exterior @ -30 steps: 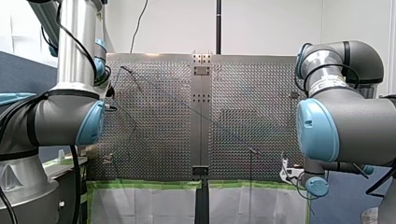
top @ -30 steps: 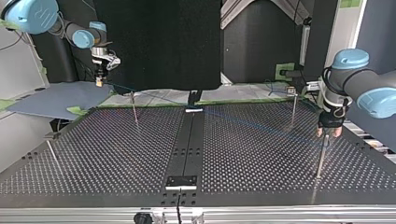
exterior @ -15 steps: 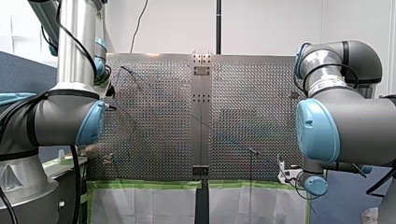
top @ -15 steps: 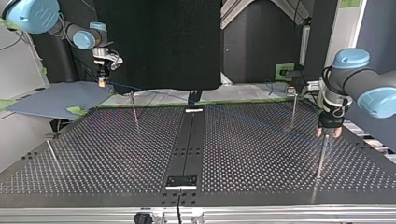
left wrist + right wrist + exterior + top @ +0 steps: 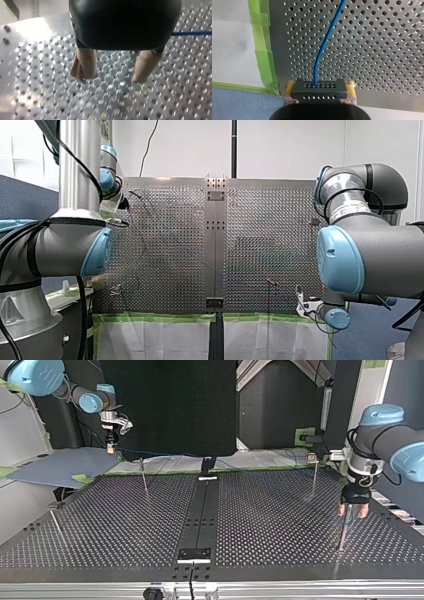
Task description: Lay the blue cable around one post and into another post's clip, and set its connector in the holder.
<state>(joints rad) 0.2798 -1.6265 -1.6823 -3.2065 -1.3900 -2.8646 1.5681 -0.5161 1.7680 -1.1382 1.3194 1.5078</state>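
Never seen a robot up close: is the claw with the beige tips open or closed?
Open: my left gripper's beige fingers stand apart, with bare perforated table showing between them.

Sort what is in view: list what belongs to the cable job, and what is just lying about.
Job:
- blue cable
- connector, held between my right gripper's fingers
- thin posts on the perforated table
- my left gripper, fingers apart and holding nothing

Lying about:
- green tape at the table's edge
- blue-grey sheet beside the table

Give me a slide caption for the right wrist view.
Right gripper clamps the black connector, its blue cable curving away over the perforated table beside green tape.
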